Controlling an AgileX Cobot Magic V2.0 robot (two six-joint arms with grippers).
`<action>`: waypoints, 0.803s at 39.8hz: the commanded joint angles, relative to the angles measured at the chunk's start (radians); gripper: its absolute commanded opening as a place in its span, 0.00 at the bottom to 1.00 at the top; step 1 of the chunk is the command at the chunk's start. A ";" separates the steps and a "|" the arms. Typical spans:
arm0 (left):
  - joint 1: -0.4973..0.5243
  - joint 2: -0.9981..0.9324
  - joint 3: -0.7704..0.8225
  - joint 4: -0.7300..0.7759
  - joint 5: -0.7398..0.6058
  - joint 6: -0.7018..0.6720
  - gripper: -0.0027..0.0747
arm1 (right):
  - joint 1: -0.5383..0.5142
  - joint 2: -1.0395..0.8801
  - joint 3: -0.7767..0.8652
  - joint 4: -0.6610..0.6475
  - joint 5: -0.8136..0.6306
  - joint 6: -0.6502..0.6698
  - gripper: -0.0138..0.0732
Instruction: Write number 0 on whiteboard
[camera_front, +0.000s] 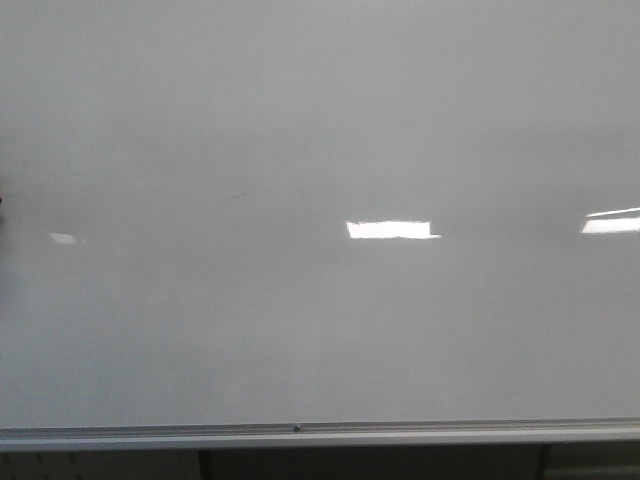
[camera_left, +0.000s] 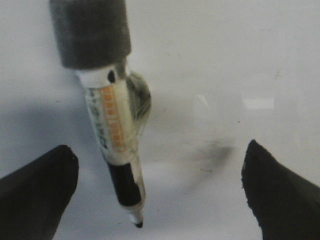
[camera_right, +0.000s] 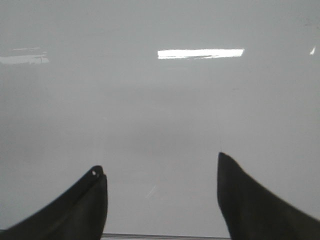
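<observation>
Front view: the whiteboard (camera_front: 320, 130) fills the frame, a glossy pale grey-white sheet bearing no drawn loop, only faint specks and bright rectangular light reflections (camera_front: 392, 230). A silver rail (camera_front: 300, 433) runs along its bottom edge. In the left wrist view, the left gripper (camera_left: 160, 192) is spread wide, its dark fingers (camera_left: 37, 190) well apart, with a marker (camera_left: 112, 135) between them, tip down, touching neither. The right gripper (camera_right: 162, 200) is also spread and empty above the board.
</observation>
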 joint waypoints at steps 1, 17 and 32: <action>-0.005 0.010 -0.054 -0.024 -0.064 -0.008 0.86 | 0.001 0.015 -0.038 -0.010 -0.076 -0.002 0.73; -0.005 0.056 -0.070 -0.030 -0.068 -0.008 0.74 | 0.001 0.015 -0.038 -0.010 -0.080 -0.002 0.73; -0.005 0.056 -0.070 -0.030 -0.074 -0.008 0.09 | 0.001 0.015 -0.038 -0.010 -0.080 -0.002 0.73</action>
